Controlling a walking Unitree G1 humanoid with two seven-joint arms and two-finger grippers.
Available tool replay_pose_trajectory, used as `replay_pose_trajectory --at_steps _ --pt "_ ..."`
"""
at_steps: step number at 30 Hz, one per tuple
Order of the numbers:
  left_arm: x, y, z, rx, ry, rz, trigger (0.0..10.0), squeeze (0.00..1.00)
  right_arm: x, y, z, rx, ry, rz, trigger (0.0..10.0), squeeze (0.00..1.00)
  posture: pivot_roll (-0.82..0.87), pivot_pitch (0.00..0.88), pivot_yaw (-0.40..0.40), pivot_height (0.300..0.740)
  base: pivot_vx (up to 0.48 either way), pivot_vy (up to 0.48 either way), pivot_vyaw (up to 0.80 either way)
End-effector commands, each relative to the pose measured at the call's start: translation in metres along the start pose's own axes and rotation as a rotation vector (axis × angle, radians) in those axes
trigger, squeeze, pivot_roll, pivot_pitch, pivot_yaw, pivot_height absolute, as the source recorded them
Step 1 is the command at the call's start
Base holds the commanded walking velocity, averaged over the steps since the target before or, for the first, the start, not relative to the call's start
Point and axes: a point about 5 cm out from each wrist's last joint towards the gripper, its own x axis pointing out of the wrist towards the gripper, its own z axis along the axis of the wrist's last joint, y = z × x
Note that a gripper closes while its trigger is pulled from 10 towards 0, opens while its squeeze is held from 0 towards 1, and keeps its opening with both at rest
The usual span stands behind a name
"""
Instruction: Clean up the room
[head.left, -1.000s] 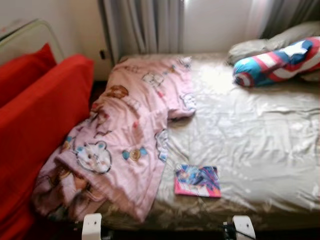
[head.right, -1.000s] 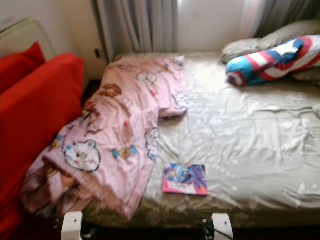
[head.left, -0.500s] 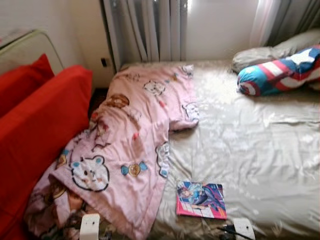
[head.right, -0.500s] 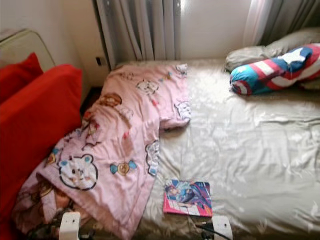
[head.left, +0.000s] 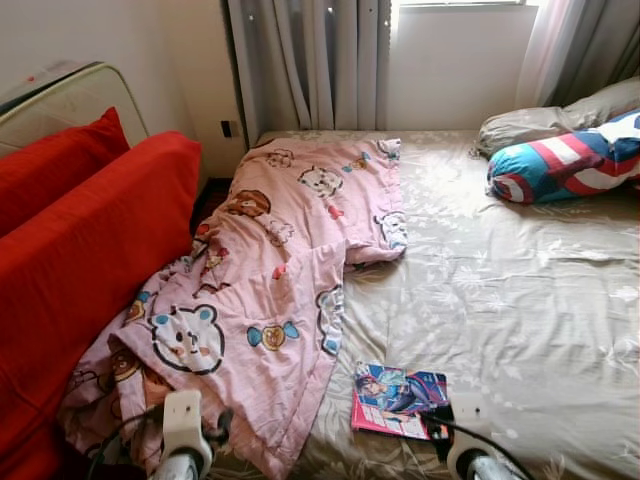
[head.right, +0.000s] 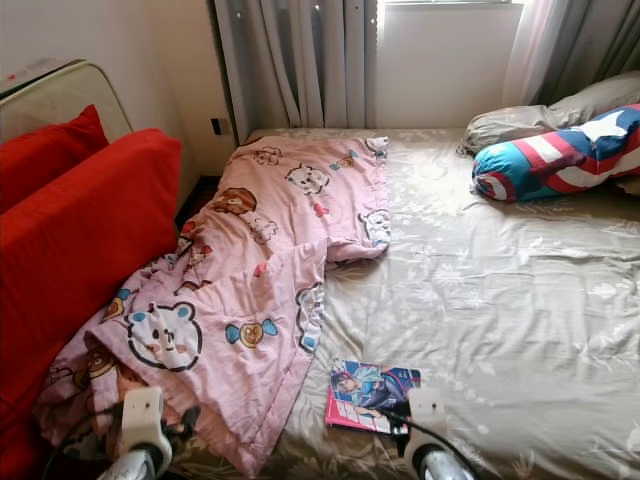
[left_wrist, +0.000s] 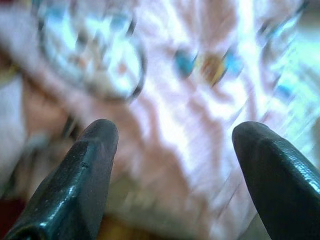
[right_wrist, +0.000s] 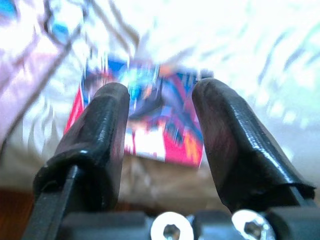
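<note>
Right wrist view: our right gripper (right_wrist: 160, 145), fingers apart, frames the comic book (head.left: 398, 398) at the bed's (head.left: 520, 290) near edge, five o'clock of the pink blanket (head.left: 260, 290). Left gripper (left_wrist: 175, 165) gapes over the blanket. Thin book could slide off.

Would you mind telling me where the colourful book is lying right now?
The book lies flat on the beige bed sheet near the bed's foot edge, just right of the pink blanket, with the open right gripper pointed at it.
</note>
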Motion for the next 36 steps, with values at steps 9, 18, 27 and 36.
replay_pose_trajectory --at_steps 9,18,27,36 --pt "-0.007 -0.018 0.023 -0.024 -0.219 -0.061 10.0 0.00 0.000 -0.008 0.050 -0.046 -0.319 0.000 10.0 0.00 -0.10 0.000 0.000 0.740 0.000 0.000 0.00" --pt "-0.011 -0.020 0.038 -0.025 -0.309 -0.067 10.0 0.00 0.000 0.002 0.050 -0.046 -0.343 -0.035 10.0 0.00 -0.09 0.000 0.001 0.735 0.000 0.000 0.00" --pt "-0.005 -0.027 0.058 -0.036 -0.353 -0.087 10.0 0.00 0.002 0.007 0.058 -0.034 -0.364 -0.033 10.0 0.00 -0.09 0.000 0.003 0.675 0.000 0.000 0.00" --pt "0.001 -0.029 0.074 -0.037 -0.383 -0.097 10.0 0.00 0.005 0.010 0.069 -0.017 -0.405 -0.028 10.0 0.00 -0.09 0.008 0.000 0.665 0.000 0.000 0.00"
